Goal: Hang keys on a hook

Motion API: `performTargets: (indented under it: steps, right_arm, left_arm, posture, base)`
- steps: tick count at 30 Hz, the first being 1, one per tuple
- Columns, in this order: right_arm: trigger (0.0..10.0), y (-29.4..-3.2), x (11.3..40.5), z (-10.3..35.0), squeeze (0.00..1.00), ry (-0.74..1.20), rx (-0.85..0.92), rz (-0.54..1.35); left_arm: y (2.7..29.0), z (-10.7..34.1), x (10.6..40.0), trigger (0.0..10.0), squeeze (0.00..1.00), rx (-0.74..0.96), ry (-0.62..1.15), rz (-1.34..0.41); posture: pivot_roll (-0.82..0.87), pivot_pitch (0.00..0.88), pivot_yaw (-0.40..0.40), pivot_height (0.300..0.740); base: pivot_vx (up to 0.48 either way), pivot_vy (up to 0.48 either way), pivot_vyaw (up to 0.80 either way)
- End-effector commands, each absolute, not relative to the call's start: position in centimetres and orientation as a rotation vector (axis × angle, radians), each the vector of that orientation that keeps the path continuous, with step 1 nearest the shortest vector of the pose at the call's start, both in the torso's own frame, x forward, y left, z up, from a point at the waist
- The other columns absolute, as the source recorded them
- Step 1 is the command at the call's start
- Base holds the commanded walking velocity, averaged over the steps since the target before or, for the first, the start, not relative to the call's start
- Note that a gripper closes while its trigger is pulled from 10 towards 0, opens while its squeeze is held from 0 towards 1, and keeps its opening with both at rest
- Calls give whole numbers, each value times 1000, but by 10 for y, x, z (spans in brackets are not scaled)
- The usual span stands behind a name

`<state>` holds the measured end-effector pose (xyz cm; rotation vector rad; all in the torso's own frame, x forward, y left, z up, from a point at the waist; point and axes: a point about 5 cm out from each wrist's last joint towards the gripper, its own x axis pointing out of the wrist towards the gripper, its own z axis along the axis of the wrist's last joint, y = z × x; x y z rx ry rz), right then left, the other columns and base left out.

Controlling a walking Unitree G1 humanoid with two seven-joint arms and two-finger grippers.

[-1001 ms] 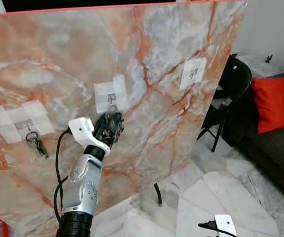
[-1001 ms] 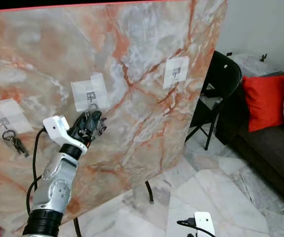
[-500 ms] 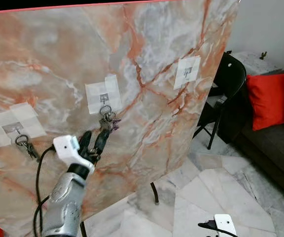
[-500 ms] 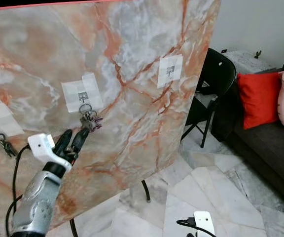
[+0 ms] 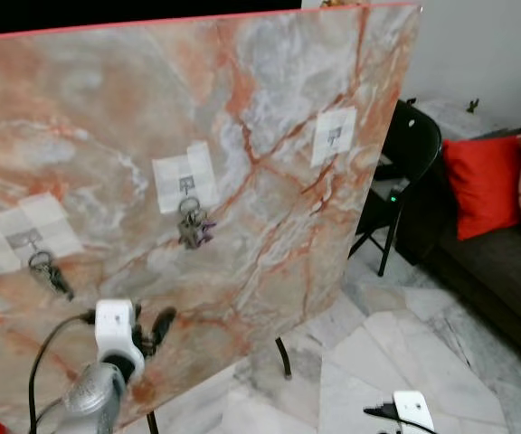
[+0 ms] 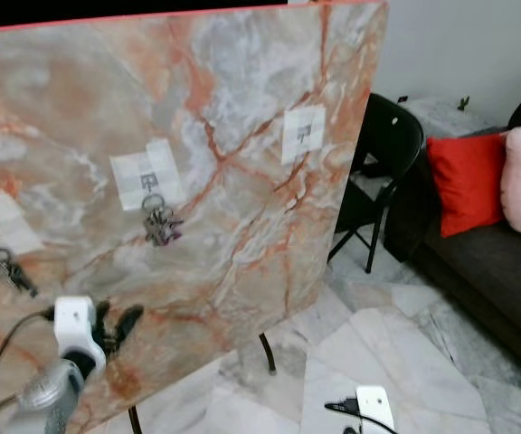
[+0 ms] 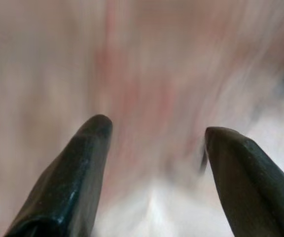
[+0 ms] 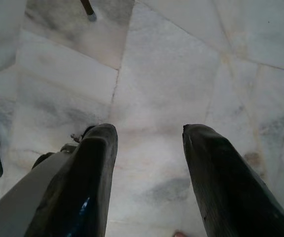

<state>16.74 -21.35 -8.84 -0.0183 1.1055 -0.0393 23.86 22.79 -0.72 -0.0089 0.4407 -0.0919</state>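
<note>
Keys [image 5: 192,231] hang on marble board, seemingly unobstructed

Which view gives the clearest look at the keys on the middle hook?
The left eye view: the keys hang unobstructed from the middle hook on the marble board. The right eye view shows them equally whole, slightly smaller. The left wrist view is motion-blurred; the right wrist view faces the floor.
</note>
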Motion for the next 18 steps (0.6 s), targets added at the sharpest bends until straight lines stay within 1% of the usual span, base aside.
performTargets:
  steps: [1,2,4,5,6,7,9,10,11,12,13,14,15,18]
  right_arm:
    - [10000,-212,168,-88,0,1100,2,-57]
    - [10000,-212,168,-88,0,1100,2,-57]
    - [10000,-211,167,-89,0,1100,15,-70]
    - [10000,-211,167,-89,0,1100,15,-70]
    - [10000,-210,167,-89,0,1099,23,-77]
    - [10000,-209,167,-90,0,1095,34,-88]
    - [10000,-208,167,-90,0,1096,43,-100]
    - [10000,-208,166,-90,0,1097,66,-122]
    - [10000,-205,163,-92,0,1089,192,-219]
    - [10000,-205,163,-92,0,1089,192,-219]
    - [10000,-204,161,-93,0,1082,270,-278]
    - [10000,-205,163,-92,0,1071,220,-267]
    - [10000,-205,163,-92,0,1071,200,-255]
    - [10000,-206,163,-92,0,1073,183,-252]
  left_arm:
    - [222,-19,238,10000,0,25,507,-119]
    - [222,-19,238,10000,0,25,507,-119]
    - [229,-29,233,10000,0,-2,572,-43]
    - [229,-29,233,10000,0,-2,572,-43]
    - [235,-33,230,10000,0,-28,595,2]
    - [242,-39,222,10000,0,-50,642,54]
    - [243,-50,210,10000,0,-23,721,66]
    - [241,-57,201,10000,0,8,773,52]
    - [239,-67,188,10000,0,43,846,36]
    - [239,-67,188,10000,0,43,846,36]
    - [238,-70,183,10000,0,49,870,36]
    - [238,-74,176,10000,0,28,899,53]
    - [238,-74,176,10000,0,18,898,60]
    - [237,-74,177,10000,0,10,888,57]
  posture:
    - [122,0,-72,740]
    - [122,0,-72,740]
    - [99,0,-55,740]
    - [99,0,-55,740]
    - [88,0,-46,740]
    - [91,0,-43,740]
    - [106,0,-48,740]
    - [109,0,-48,740]
    - [103,0,-44,740]
    - [103,0,-44,740]
    - [101,0,-45,740]
    - [87,0,-36,740]
    - [69,0,-28,740]
    - [53,0,-18,740]
  base:
    - [0,0,0]
    - [0,0,0]
    - [0,0,0]
    - [0,0,0]
    - [0,0,0]
    - [0,0,0]
    - [0,0,0]
    - [0,0,0]
    - [0,0,0]
    - [0,0,0]
    - [0,0,0]
    - [0,0,0]
    - [0,0,0]
    - [0,0,0]
